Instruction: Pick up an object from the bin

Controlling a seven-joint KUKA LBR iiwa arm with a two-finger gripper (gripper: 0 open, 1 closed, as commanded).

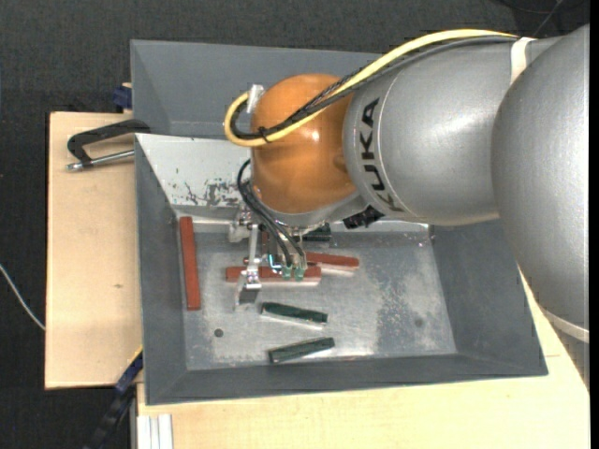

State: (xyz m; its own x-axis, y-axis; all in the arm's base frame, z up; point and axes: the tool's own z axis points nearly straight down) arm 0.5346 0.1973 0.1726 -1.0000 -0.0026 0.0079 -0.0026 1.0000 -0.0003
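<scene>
My gripper [272, 275] hangs below the orange wrist cover in the middle of the bin, down at floor level. Its fingers stand apart, one metal finger [251, 281] at the left and the other at the right. A short red stick [236, 274] lies flat along the line between them, its left end poking out past the left finger. A second red stick [335, 262] lies just right of the gripper. Right below the gripper lies a dark green stick [294, 314]. I cannot see any grip on a stick.
A long red stick [190, 262] lies upright along the bin's left side. Another dark green stick [301, 350] rests near the front wall. The arm and its cables cover the bin's back and right.
</scene>
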